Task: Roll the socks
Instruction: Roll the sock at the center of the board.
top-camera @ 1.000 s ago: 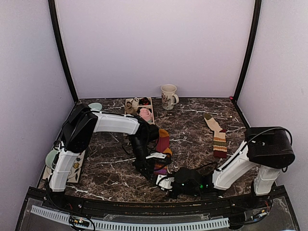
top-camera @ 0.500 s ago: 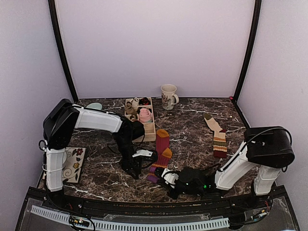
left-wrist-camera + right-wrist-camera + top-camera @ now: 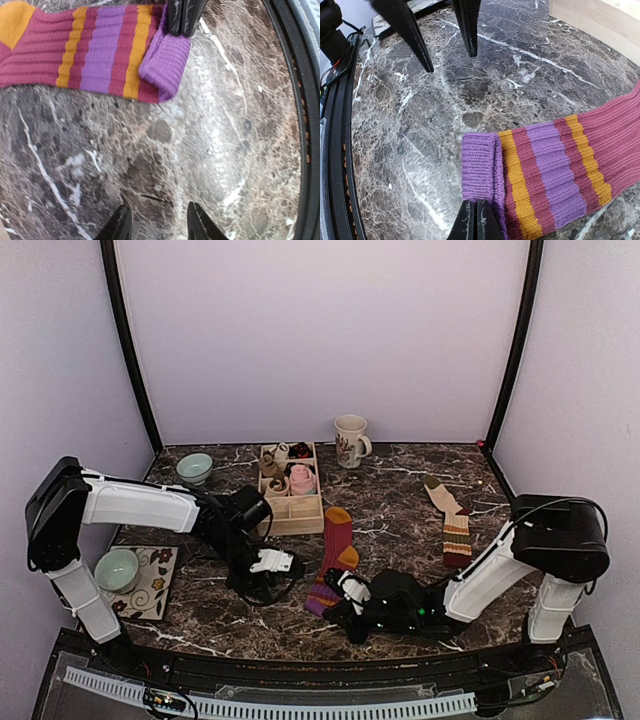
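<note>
Leftward off the striped sock [image 3: 337,540] our left end effector [image 3: 159,221] has swung, and we are holding it with fingers apart above bare table [image 3: 400,500], while our right end effector [image 3: 476,212] is clamping the sock's folded purple cuff [image 3: 480,165], the sock lying flat just in front of the wooden box [image 3: 295,512].

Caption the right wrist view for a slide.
Right gripper pinches folded purple cuff of striped sock; left gripper open opposite.
</note>
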Available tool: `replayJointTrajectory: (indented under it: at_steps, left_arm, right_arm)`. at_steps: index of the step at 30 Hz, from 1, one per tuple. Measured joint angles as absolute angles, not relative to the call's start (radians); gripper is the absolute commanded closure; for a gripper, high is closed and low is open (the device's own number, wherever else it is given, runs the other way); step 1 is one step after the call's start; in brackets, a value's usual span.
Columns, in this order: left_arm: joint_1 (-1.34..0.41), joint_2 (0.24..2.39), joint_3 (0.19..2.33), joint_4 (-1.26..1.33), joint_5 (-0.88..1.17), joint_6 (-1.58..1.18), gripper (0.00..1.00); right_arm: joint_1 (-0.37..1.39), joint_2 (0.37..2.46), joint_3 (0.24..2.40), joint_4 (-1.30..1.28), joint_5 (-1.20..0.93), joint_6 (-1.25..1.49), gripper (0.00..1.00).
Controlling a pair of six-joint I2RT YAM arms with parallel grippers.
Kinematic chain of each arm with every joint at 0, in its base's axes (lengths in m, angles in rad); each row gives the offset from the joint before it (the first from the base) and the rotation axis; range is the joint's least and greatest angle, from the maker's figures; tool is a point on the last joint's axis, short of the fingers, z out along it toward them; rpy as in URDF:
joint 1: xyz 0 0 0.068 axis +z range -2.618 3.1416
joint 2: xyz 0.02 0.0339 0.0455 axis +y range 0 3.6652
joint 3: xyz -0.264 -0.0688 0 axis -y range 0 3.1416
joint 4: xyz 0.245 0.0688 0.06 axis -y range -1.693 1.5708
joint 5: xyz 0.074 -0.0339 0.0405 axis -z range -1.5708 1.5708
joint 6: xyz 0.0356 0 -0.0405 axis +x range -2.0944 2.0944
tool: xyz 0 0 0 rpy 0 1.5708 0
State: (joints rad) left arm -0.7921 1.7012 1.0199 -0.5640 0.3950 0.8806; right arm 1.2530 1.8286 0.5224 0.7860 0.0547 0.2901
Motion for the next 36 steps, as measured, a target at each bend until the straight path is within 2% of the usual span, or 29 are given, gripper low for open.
replayJointTrajectory:
  at_steps: [5, 15, 24, 32, 36]
  left_arm:
    - [-0.857, 1.695, 1.007, -0.458, 0.331, 0.909, 0.61]
    - [-0.949, 1.713, 1.077, -0.413, 0.311, 0.986, 0.61]
    - [-0.987, 1.769, 1.101, -0.385, 0.300, 1.007, 0.61]
    - [-0.994, 1.822, 1.111, -0.347, 0.279, 1.031, 0.72]
    - [-0.997, 1.822, 1.111, -0.328, 0.270, 1.038, 0.74]
  right_arm:
    - [1.180, 1.829, 0.569, 0.712, -0.062, 0.336, 1.00]
    - [1.074, 1.855, 0.603, 0.665, -0.303, 0.431, 1.00]
    - [1.027, 1.882, 0.614, 0.679, -0.417, 0.503, 1.00]
    - [1.007, 1.902, 0.610, 0.715, -0.467, 0.561, 1.00]
    - [1.001, 1.913, 0.601, 0.747, -0.478, 0.587, 1.00]
